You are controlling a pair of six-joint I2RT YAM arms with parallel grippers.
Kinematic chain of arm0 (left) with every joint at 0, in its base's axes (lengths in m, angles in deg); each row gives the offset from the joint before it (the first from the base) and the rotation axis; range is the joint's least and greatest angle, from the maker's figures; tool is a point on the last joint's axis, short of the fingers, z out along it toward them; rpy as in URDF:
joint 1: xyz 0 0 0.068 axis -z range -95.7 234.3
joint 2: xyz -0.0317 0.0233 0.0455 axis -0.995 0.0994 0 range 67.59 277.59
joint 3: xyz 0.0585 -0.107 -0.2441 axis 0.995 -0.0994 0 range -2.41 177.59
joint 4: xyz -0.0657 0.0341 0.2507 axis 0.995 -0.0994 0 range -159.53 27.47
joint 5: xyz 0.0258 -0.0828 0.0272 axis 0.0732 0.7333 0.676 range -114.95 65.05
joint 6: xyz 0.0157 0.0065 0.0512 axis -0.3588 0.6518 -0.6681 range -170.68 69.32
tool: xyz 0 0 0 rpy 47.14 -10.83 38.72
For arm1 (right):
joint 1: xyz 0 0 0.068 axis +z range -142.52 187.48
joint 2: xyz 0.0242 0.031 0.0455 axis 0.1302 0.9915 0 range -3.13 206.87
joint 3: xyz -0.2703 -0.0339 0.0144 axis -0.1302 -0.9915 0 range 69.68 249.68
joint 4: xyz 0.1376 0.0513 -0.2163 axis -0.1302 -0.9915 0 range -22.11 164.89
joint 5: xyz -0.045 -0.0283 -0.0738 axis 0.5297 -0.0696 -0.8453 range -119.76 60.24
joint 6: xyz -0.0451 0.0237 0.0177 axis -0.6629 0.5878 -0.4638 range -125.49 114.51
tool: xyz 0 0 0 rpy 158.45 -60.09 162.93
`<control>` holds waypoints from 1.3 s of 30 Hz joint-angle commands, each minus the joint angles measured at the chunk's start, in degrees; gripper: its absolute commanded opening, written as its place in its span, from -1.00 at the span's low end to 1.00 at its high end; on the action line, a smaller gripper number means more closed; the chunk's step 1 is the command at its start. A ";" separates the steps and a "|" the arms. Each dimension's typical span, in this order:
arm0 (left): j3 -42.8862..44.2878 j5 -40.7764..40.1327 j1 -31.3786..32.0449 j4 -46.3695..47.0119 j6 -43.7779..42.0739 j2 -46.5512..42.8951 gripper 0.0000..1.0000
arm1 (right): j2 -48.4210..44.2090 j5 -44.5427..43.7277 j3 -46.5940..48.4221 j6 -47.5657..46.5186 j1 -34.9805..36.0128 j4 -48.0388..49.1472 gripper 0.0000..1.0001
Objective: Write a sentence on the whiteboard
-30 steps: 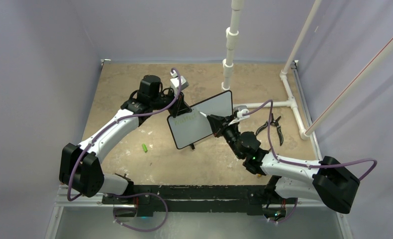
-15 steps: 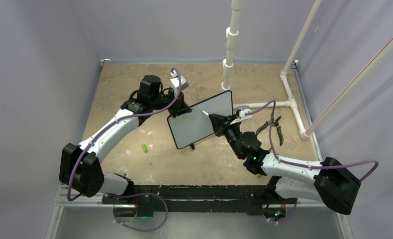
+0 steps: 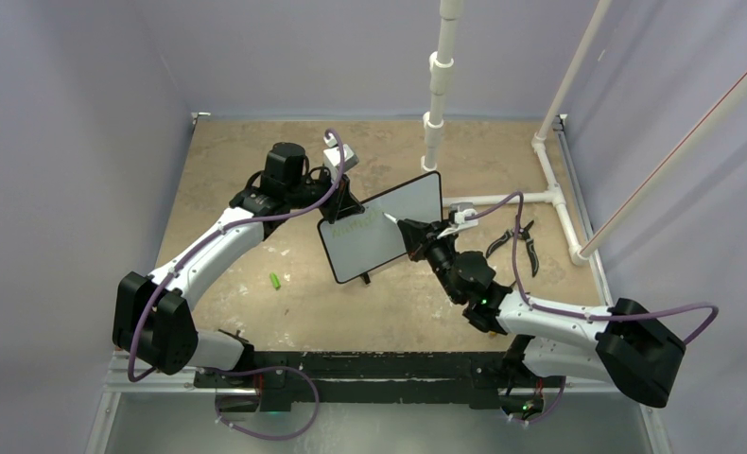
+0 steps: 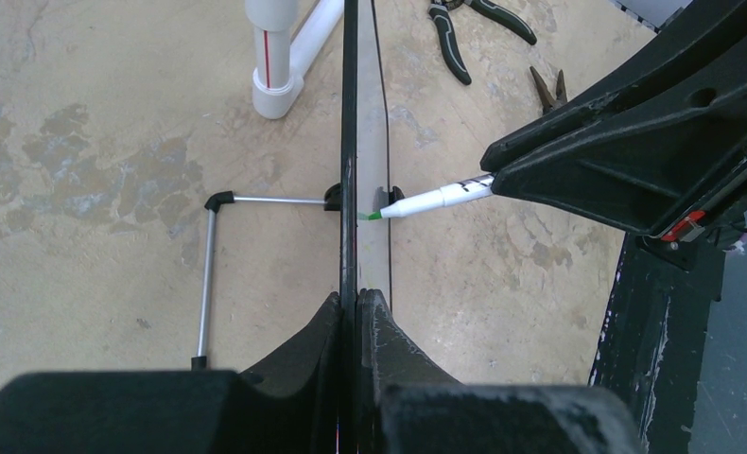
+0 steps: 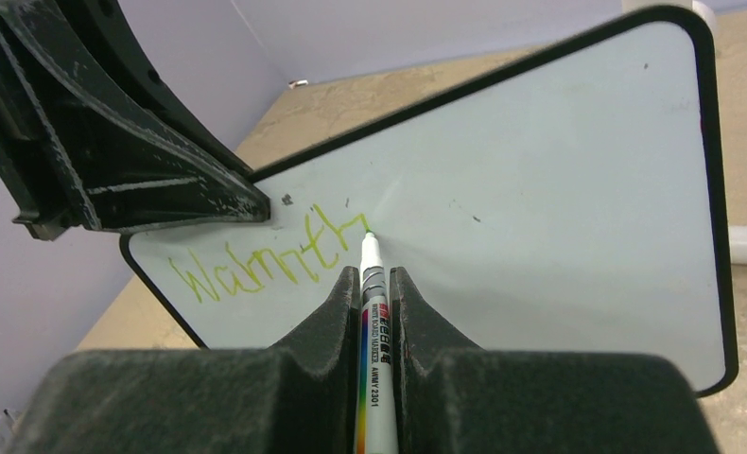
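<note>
The whiteboard [image 3: 381, 227] [image 5: 559, 189] stands upright on the table, edge-on in the left wrist view [image 4: 350, 142]. My left gripper [image 3: 339, 210] [image 4: 356, 298] is shut on its top-left edge. My right gripper [image 3: 409, 235] [image 5: 376, 274] is shut on a white marker [image 5: 373, 322] [image 4: 436, 197], whose green tip touches the board. The sentence [image 5: 266, 260] is one green word reading "Warmth" on the left half; the marker tip sits at the end of the last letter.
Black pliers [image 3: 519, 242] [image 4: 455, 38] lie on the table right of the board. A green marker cap [image 3: 275, 281] lies at the front left. White PVC pipes [image 3: 502, 200] run behind and right. The board's wire foot [image 4: 209, 274] extends behind it.
The marker tip has shifted slightly on the board as the last letter is drawn. The left arm and the board have not moved.
</note>
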 commanded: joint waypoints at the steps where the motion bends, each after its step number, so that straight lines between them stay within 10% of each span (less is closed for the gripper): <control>1: -0.38 1.51 0.21 1.04 -2.34 -1.00 -1.00 | 0.14 -1.76 -1.55 1.29 -0.32 -2.85 -1.00; 25: -0.64 0.39 0.21 1.46 -1.54 -1.38 -0.99 | -6.21 3.01 -2.69 -0.84 -0.33 -3.95 -1.00; 39: 0.62 -2.52 0.21 5.43 4.69 -2.00 0.22 | -14.93 8.33 -2.18 -4.69 -3.37 -11.64 -1.00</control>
